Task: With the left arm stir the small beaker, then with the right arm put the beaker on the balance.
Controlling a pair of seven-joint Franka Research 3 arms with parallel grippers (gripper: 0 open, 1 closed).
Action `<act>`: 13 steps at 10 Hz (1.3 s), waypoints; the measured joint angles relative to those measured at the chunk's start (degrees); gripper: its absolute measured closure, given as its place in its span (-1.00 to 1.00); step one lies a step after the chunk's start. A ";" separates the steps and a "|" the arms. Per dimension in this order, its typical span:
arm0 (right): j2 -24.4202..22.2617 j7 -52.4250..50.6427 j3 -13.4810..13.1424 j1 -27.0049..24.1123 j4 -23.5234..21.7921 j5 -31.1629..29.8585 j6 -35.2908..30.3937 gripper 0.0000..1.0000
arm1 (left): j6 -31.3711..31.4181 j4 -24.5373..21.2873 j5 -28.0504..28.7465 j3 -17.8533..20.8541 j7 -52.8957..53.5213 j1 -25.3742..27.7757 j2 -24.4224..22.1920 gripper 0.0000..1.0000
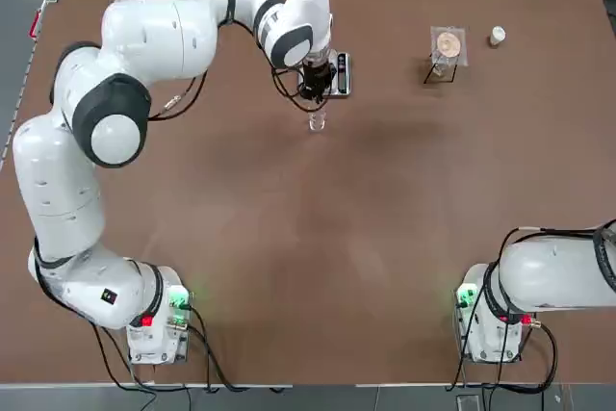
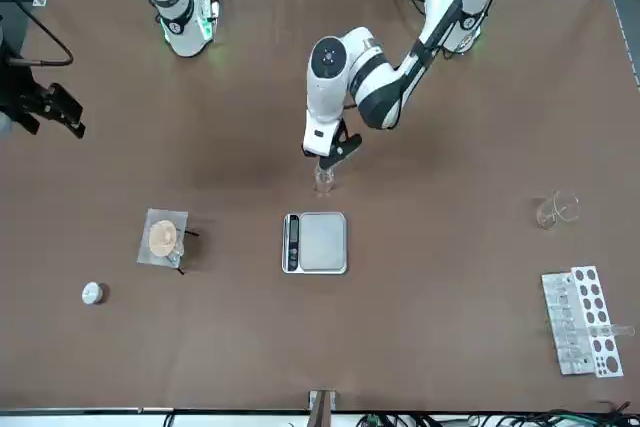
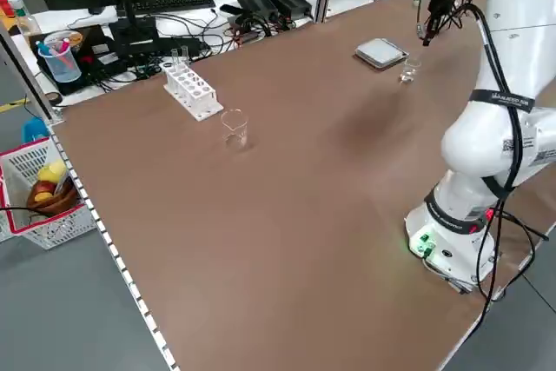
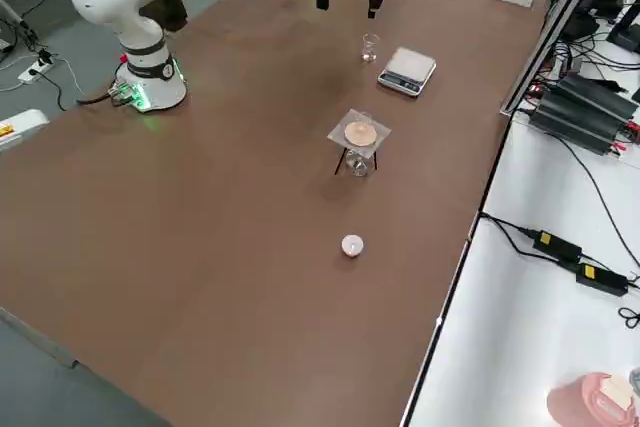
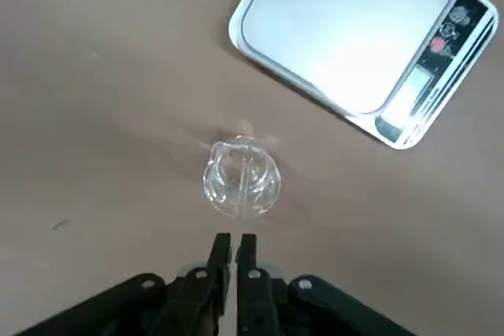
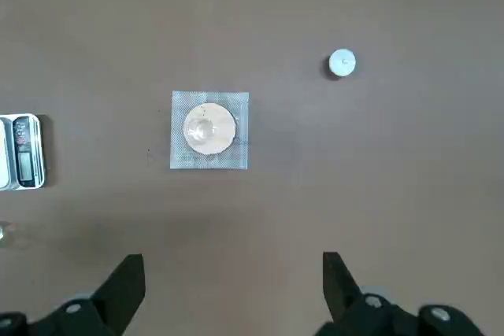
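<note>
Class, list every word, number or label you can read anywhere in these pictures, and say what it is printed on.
None can be read.
Balance: button marks and display too blurred.
Left arm: band lettering and square code label too small.
Test-tube rack: no print visible.

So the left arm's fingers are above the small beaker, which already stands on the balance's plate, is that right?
Not quite: the small beaker stands on the table beside the balance, not on its plate. The left wrist view shows this; the left arm's fingers are indeed above it.
</note>
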 joint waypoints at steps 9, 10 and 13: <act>0.00 -0.04 0.01 -0.01 0.00 0.00 0.00 -0.99 | -3.78 1.60 -0.72 -0.40 -0.12 0.26 -1.56 0.85; 0.00 -0.05 0.01 -0.01 0.00 0.00 -0.02 -0.99 | -4.17 1.68 -1.39 -0.51 -0.12 0.24 -1.87 0.85; 0.00 -0.05 0.01 -0.01 0.00 0.00 -0.03 -0.99 | -6.16 2.63 -2.79 -0.71 -0.14 0.02 -2.51 0.85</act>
